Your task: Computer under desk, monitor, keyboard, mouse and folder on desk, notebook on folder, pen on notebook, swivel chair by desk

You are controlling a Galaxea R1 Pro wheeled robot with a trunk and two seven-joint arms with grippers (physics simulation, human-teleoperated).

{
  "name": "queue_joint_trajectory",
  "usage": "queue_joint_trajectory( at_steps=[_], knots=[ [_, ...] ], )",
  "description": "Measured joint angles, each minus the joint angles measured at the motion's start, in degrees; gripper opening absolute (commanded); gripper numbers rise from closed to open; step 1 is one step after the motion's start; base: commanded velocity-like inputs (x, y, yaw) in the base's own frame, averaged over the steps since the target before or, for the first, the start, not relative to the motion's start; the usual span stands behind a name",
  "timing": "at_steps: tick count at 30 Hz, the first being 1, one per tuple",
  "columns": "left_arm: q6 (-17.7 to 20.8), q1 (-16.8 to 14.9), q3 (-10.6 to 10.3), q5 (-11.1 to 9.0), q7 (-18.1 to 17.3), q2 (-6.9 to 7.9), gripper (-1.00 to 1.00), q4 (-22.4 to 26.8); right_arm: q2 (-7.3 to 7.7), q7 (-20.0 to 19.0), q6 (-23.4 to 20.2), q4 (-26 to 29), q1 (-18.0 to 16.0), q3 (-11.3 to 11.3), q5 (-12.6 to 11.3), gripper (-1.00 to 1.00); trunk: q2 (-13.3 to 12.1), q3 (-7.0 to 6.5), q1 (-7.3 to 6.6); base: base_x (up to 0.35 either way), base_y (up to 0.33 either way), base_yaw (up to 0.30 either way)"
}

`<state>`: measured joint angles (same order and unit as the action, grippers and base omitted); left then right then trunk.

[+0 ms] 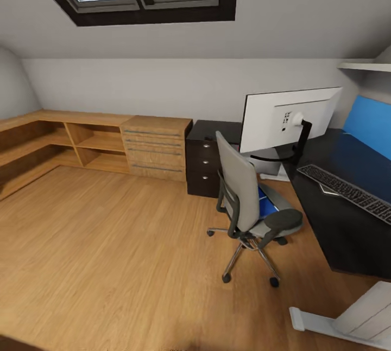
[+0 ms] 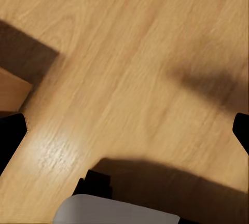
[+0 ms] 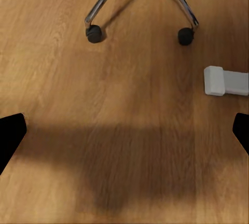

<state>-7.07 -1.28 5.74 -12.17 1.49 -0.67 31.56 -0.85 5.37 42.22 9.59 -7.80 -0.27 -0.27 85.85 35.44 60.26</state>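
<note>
The swivel chair (image 1: 245, 193) stands on the wood floor beside the desk (image 1: 347, 231), its grey back towards me. A blue folder (image 1: 265, 202) lies on its seat. The monitor (image 1: 288, 117) stands on the desk's far end, showing its light back. The dark keyboard (image 1: 347, 191) lies on the black top in front of it. In the right wrist view my right gripper (image 3: 124, 133) hangs open over bare floor, short of the chair's chrome base (image 3: 140, 6) and casters. My left gripper (image 2: 124, 133) is open above the floor, with nothing between its fingers.
A black drawer cabinet (image 1: 209, 158) stands behind the chair. Low oak shelving (image 1: 87, 142) runs along the back wall and left corner. A white desk foot (image 1: 347, 316) (image 3: 225, 80) lies on the floor near my right side. Open wood floor (image 1: 108, 253) spreads to the left.
</note>
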Motion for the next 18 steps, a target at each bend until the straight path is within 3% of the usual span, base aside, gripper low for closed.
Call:
queue_joint_trajectory(
  at_steps=[4,9,18],
  knots=[
    [-1.6,0.0,0.0,0.0,0.1,-0.06,1.0,0.0,-0.01,0.0,0.0,0.0,0.0,0.0,0.0,1.0,1.6,0.88,0.88,0.0,-0.001,0.187],
    [-2.6,0.0,0.0,0.1,0.1,-0.17,1.0,-0.1,-0.01,0.0,0.0,0.0,0.0,0.0,0.0,1.0,3.6,1.84,1.98,0.0,0.0,0.033],
    [-2.7,0.0,0.0,0.1,0.1,-0.18,1.0,-0.2,0.07,-0.1,0.1,0.0,0.0,0.0,0.0,1.0,7.2,3.31,3.95,0.0,0.0,-0.178]
  ],
)
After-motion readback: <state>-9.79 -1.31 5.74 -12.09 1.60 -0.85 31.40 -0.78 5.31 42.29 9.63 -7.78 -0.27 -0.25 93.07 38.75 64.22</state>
